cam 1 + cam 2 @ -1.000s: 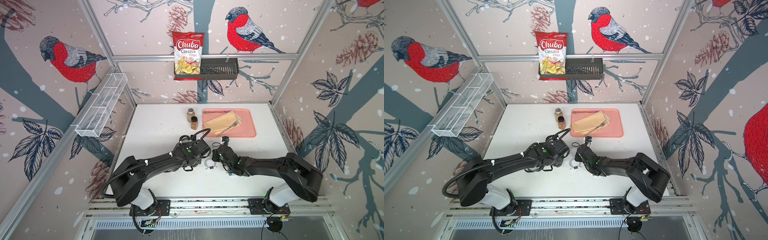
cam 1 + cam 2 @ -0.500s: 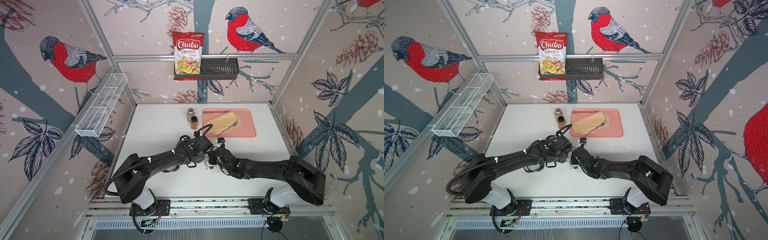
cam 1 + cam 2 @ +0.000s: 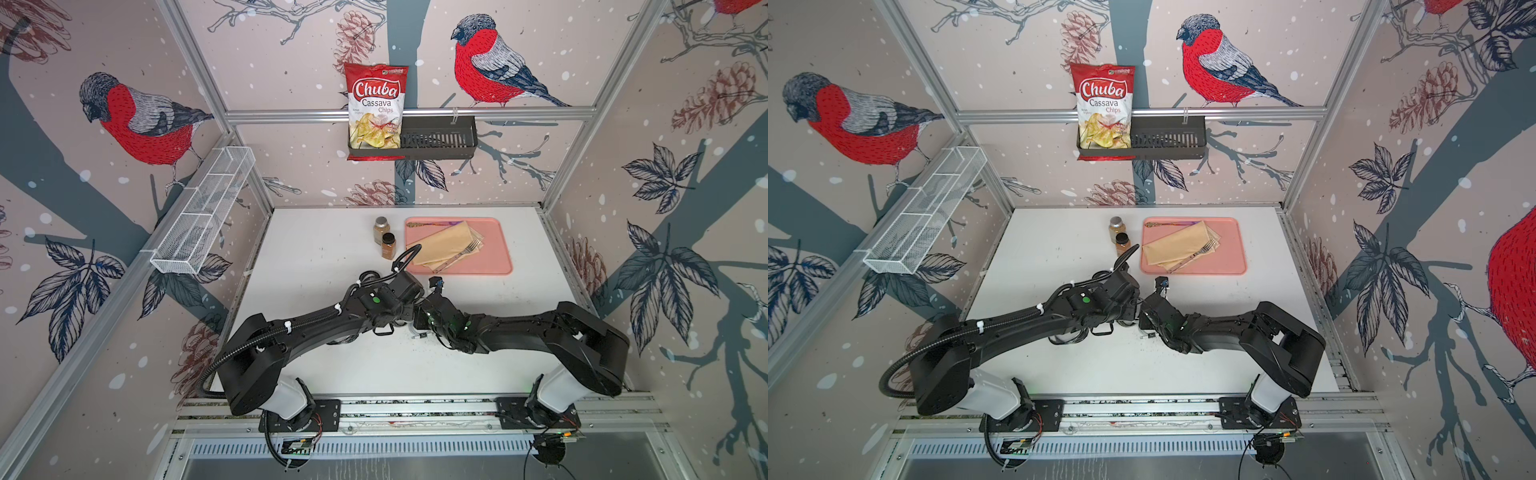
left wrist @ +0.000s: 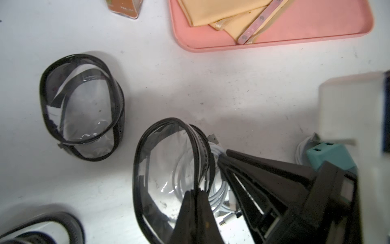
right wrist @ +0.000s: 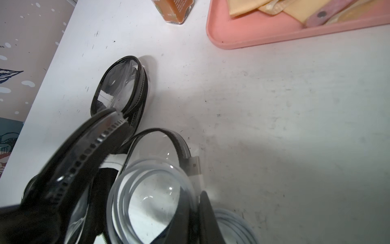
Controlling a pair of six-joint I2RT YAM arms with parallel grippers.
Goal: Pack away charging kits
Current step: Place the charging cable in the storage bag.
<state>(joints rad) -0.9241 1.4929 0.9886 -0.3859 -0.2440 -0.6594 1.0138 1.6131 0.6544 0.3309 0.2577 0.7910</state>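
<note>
Where the two arms meet over the middle of the table (image 3: 316,257), the left gripper is found clenched on a case and the right one on a coiled cable. The left gripper (image 4: 195,193) is closed on the rim of the raised half, as recorded in the left wrist view. The right gripper (image 5: 198,202) is pinched on the cable, as recorded in the right wrist view. The case is held spread open by the left gripper alone, low over the table; contact with the surface cannot be confirmed. The cable (image 5: 152,175) is seen coiled at the case through the clear wall, with its plug (image 5: 195,166) lying over the rim.

A charger (image 4: 329,156) is noted just behind the right gripper, beside a second cable (image 4: 304,147). Whether the charger is touched cannot be told. A third case (image 4: 42,228) is only partly in view.

Farther out, a second case (image 4: 82,105) stands unzipped on the table, apart from the held one and nearer the jars. Beyond it, a front jar (image 3: 388,246) is set just before a rear jar (image 3: 381,228). A tray (image 3: 494,249) lies just to their right, with a napkin (image 3: 444,245) on it and a fork (image 3: 469,249) laid on the napkin.

On the back wall a basket (image 3: 440,141) is hung from the rail, and a chips bag (image 3: 376,108) stands at its left end. A rack (image 3: 203,212) is fixed along the left wall.
</note>
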